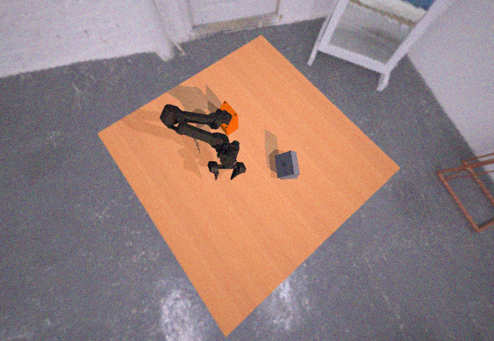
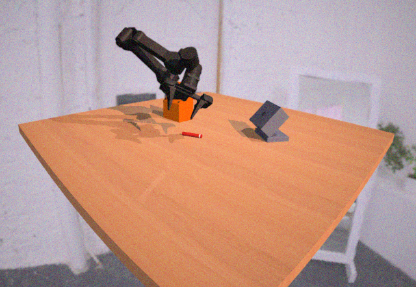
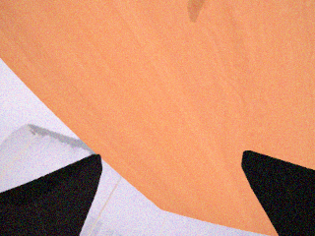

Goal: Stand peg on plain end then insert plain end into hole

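The red peg (image 2: 192, 134) lies on its side on the table (image 1: 247, 225) (image 2: 214, 189). Its white band (image 2: 200, 136) is near the end on the right in the exterior view. The peg does not show in the top view or the wrist view. The grey sloped panel (image 1: 289, 170) (image 2: 268, 109) stands on its base to the right, with one dark hole (image 1: 283, 164) (image 2: 263, 113) in its face. My gripper (image 1: 224, 178) (image 2: 181, 113) (image 3: 172, 160) is open and empty, its fingers spread wide and pointing down above the table, apart from the peg and left of the panel.
An orange block (image 1: 230, 125) (image 2: 185, 115) stands behind the gripper and is the arm's base. The folded arm (image 1: 199, 132) (image 2: 151, 47) rises to the left. The table's edge shows in the wrist view, and shadows of the arm and panel fall on the table.
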You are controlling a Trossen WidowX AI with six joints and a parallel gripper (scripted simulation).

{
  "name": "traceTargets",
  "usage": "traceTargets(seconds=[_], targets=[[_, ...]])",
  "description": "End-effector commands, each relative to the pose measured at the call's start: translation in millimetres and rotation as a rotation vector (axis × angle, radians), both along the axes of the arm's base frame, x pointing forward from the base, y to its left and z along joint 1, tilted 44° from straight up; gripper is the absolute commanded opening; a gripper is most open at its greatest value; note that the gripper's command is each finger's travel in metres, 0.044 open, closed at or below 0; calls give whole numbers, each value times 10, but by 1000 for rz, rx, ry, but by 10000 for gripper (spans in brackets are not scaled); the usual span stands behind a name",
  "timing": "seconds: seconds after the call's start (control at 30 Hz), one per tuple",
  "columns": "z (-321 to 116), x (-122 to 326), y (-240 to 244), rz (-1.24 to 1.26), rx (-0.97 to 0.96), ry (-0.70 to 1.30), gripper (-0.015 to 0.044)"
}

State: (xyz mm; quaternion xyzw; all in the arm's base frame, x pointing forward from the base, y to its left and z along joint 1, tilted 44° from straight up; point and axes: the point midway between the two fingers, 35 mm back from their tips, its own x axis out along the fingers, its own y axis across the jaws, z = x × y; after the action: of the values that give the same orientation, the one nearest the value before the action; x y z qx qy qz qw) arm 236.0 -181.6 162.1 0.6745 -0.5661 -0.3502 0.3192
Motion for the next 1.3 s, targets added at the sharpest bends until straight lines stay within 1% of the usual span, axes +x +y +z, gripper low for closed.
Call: traceTargets(seconds=[0.0,0.03,1.27], targets=[[-1,2,0,1,0,6,426],[-6,7,1,5,0,23,440],[-345,290,98,341,-15,1245,440]])
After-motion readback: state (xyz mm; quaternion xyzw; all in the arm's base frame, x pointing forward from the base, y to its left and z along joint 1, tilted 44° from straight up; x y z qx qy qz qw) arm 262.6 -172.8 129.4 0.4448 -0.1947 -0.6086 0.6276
